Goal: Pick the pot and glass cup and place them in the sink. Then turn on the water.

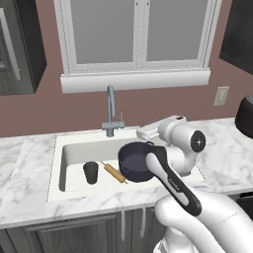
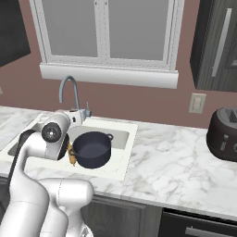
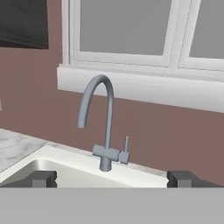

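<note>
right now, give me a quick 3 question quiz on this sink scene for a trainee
1. True or false: the glass cup stands upright inside the sink.
2. What lies in the basin between the cup and the pot? A) a rolling pin B) a sponge C) a plate
3. In the hand view, which fixture does the open gripper face?

Key:
1. True.
2. A, the rolling pin.
3. The faucet, with its side lever and no water running.
</note>
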Tool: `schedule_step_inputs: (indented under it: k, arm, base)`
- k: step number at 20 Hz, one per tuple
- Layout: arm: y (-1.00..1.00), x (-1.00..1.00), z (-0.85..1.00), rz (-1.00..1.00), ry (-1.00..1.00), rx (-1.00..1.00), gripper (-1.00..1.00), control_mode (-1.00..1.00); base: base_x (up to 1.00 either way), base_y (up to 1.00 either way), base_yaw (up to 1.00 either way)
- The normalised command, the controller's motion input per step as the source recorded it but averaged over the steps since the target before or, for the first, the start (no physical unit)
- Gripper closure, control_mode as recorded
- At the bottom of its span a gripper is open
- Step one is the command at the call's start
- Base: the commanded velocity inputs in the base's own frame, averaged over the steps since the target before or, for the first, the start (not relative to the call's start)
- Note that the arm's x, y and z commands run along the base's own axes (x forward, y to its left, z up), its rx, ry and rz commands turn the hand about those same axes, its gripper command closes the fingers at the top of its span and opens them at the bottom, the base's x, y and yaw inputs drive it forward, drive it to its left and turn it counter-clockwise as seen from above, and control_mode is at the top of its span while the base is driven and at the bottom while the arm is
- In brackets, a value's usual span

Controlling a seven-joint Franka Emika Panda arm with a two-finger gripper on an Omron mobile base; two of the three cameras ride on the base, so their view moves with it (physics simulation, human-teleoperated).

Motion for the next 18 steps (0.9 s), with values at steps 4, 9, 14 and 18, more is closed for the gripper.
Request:
schedule_step_inputs:
  k: [4,9,14,18]
  arm:
    - [0.0,0.13,-0.11,0.0,0.0,0.01,-1.0,-1.0]
    - [0.0,0.13,-0.16,0.0,-0.01,0.02,-1.0,-1.0]
    - [0.0,0.18,-0.24,0.0,-0.04,0.02,-1.0,-1.0]
    - [0.0,0.21,-0.27,0.0,-0.05,0.03,-1.0,-1.0]
  base:
    - [0.0,0.0,0.0]
    - [0.0,0.0,0.0]
    - [0.0,0.0,0.0]
    - [0.0,0.0,0.0]
